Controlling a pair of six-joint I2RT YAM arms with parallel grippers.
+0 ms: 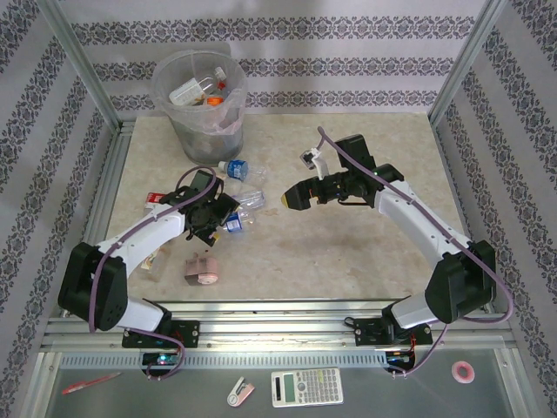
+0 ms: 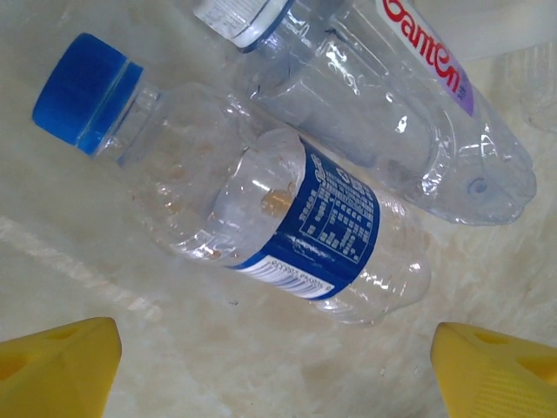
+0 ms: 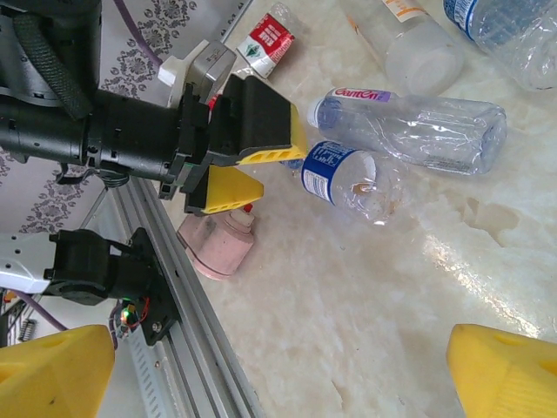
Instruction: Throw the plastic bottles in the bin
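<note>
Left gripper [image 2: 277, 374], jaws wide apart, hovered over a blue-label bottle [image 2: 287, 218] lying just beside a 2nd bottle [image 2: 392, 113] — a pinch on its crushed, slick body could squirt it loose or drag both. Right gripper [image 3: 278, 374] was spread & empty — the bin [image 1: 187, 122] stood well apart, far left.

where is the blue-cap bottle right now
In the left wrist view the blue-cap bottle lies on the table below the open left tool, beside a red-lettered bottle.

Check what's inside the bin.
Inside the bin: a few plastic bottles, one orange cap visible. Anything lower is hidden beneath them and the cloudy wall.
</note>
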